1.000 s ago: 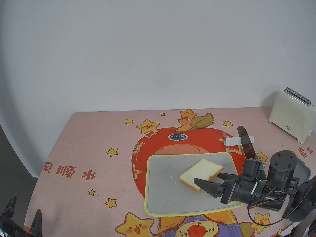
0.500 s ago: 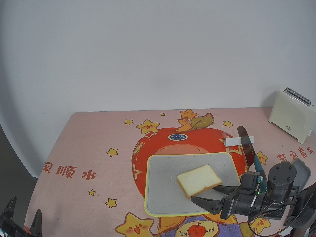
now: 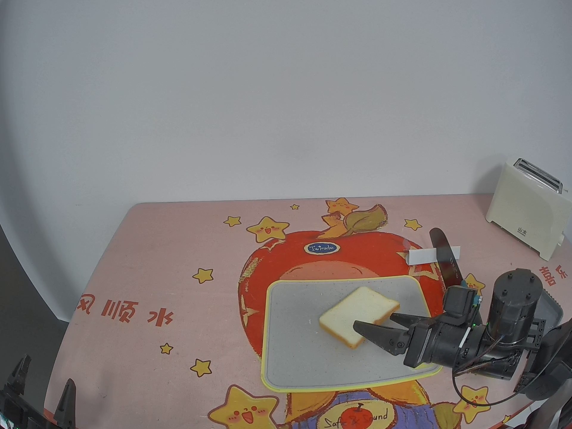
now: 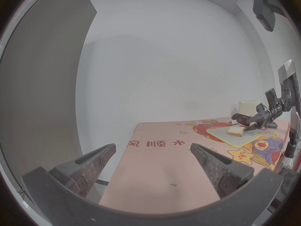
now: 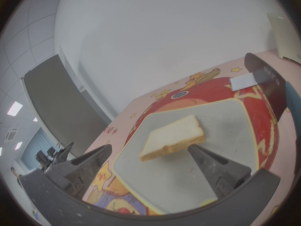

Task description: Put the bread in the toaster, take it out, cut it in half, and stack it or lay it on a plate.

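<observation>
A slice of white bread point(image 3: 356, 315) lies tilted on the grey cutting board point(image 3: 298, 353). My right gripper point(image 3: 387, 326) is open at the slice's right near side. One fingertip point(image 5: 192, 148) sits under the raised edge of the bread point(image 5: 171, 137); the other finger point(image 5: 94, 156) stands apart from it. The cream toaster point(image 3: 529, 207) stands at the table's far right. A black-bladed knife point(image 3: 446, 260) with a teal handle lies between board and toaster. My left gripper point(image 4: 152, 160) hangs open off the table's left end, holding nothing.
A white paper strip point(image 3: 424, 255) lies under the knife blade. A grey plate point(image 3: 551, 312) at the right edge is partly hidden behind my right arm. The left half of the pink printed table point(image 3: 179, 251) is bare. The wall runs right behind the table.
The right gripper dipped toward the table's front edge, then came back up to the slice. The bread has shifted slightly left on the board. The left arm has stayed still.
</observation>
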Available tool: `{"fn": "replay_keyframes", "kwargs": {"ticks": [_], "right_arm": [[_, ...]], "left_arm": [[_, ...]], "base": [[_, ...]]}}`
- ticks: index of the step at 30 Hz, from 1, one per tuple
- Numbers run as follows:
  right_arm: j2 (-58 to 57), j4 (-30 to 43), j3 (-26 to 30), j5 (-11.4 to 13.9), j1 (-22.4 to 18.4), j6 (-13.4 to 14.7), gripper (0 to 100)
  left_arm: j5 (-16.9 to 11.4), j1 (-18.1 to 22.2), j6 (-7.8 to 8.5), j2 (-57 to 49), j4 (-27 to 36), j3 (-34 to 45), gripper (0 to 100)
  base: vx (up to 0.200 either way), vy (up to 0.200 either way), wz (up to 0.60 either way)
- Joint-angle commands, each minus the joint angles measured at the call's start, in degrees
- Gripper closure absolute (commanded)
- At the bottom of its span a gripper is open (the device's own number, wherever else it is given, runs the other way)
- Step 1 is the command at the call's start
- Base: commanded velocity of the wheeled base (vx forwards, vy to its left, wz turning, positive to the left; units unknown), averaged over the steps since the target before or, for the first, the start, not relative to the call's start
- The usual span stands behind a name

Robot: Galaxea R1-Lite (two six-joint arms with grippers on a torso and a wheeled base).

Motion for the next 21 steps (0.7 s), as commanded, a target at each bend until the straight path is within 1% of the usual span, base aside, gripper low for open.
{"fn": "replay_keyframes", "kwargs": {"ticks": [1,5,6,7,8,10,13,16,19,21], "right_arm": [[-0.39,0.09,2.02,0.26,2.66,0.16,0],[-0.48,0.09,3.69,0.52,4.15,-0.02,0],[-2.15,0.01,5.01,1.32,7.05,0.16,0],[-3.29,0.09,5.45,1.93,7.93,0.24,0],[-4.08,0.09,5.45,2.72,8.46,0.42,0],[-4.17,0.09,5.19,2.90,8.37,0.60,0],[-3.55,0.09,4.13,2.72,4.77,0.51,0],[-3.73,0.18,3.87,2.55,3.28,-0.02,0],[-3.38,0.18,3.95,2.37,1.08,-1.87,0],[-2.76,0.18,4.04,2.28,0.55,-3.10,0]], "left_arm": [[0.04,0.05,0.00,-0.70,0.00,1.01,0],[0.04,0.05,0.00,-0.70,0.00,1.01,0],[-0.04,0.05,0.00,-0.70,0.00,1.01,0],[-0.04,0.05,0.00,-0.70,0.00,1.01,0],[-0.04,0.05,0.00,-0.70,0.00,1.01,0],[-0.04,0.05,0.00,-0.70,0.00,1.01,0],[-0.04,0.05,0.00,-0.70,0.00,1.01,0],[0.04,0.05,0.00,-0.70,0.00,1.01,0],[-0.04,0.05,0.00,-0.70,0.00,1.01,0],[-0.04,0.05,0.00,-0.70,0.00,1.01,0]], "base": [[0.000,0.000,0.00],[0.000,0.000,0.00],[0.000,0.000,0.00],[0.000,0.000,0.00],[0.000,0.000,0.00],[0.000,0.000,0.00],[0.000,0.000,0.00],[0.000,0.000,0.00],[0.000,0.000,0.00],[0.000,0.000,0.00]]}}
